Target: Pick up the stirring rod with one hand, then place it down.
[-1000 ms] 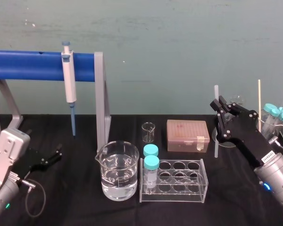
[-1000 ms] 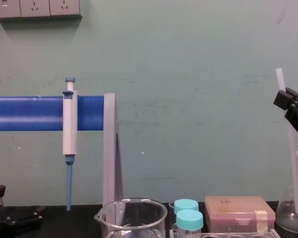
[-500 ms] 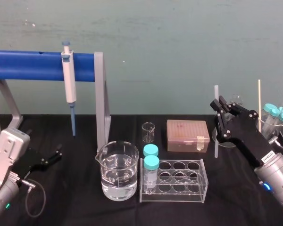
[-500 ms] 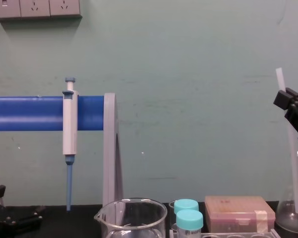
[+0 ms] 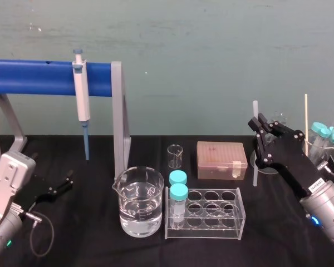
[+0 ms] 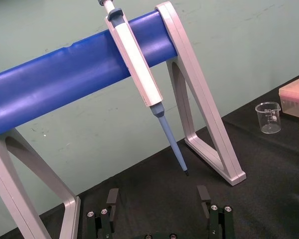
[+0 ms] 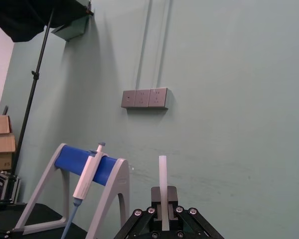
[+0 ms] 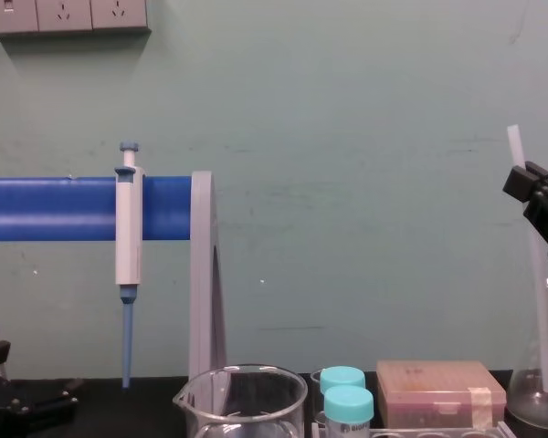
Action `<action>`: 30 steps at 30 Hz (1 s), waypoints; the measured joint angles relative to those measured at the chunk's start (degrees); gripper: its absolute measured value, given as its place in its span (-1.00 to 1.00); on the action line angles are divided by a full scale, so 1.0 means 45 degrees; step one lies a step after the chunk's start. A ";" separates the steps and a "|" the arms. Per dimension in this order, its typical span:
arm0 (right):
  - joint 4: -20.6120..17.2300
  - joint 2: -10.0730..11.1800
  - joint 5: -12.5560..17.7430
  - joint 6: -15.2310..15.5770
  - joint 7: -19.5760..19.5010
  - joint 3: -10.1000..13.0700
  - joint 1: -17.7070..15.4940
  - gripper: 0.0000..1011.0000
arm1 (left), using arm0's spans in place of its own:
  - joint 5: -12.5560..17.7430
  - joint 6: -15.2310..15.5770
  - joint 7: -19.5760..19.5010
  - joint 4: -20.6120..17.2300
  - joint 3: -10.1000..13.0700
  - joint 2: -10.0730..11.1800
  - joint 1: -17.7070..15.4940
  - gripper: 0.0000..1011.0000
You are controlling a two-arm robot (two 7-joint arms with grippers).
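Right gripper [image 5: 259, 123], middle right, clamps the upright stirring rod [image 5: 255, 167]; I would lower it straight and slowly before releasing; left gripper [image 6: 158, 192] parked open, lower left.

beakers [image 5: 140, 203] [image 5: 175, 156] 2 | pipette [image 5: 81, 94] 1 | stirring rod [image 5: 255, 109] 1 | rack [image 5: 211, 231] 1

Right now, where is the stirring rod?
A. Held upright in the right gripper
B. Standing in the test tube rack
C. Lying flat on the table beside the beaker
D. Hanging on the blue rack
A: the stirring rod stands upright with the right gripper shut on it, its top end poking up above the fingers. The left gripper rests open at the table's left.
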 joint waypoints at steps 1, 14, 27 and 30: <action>0.0000 0.0000 0.0000 0.0002 0.0009 0.0001 0.0000 -0.87 | 0.0000 0.0000 0.0000 0.0000 0.0001 0.0000 0.0000 0.98; 0.0246 -0.0051 0.0284 0.0309 0.1043 -0.0326 0.0198 -0.87 | 0.0000 0.0000 0.0000 0.0000 0.0001 0.0000 -0.0001 0.98; 0.0442 -0.0005 0.0862 0.0736 0.1646 -0.0708 0.0230 -0.87 | 0.0000 0.0000 0.0000 0.0000 0.0001 0.0000 0.0000 0.98; 0.0543 0.0015 0.1004 0.0808 0.1811 -0.0814 0.0284 -0.87 | 0.0000 0.0000 0.0000 0.0000 0.0001 0.0000 0.0000 0.98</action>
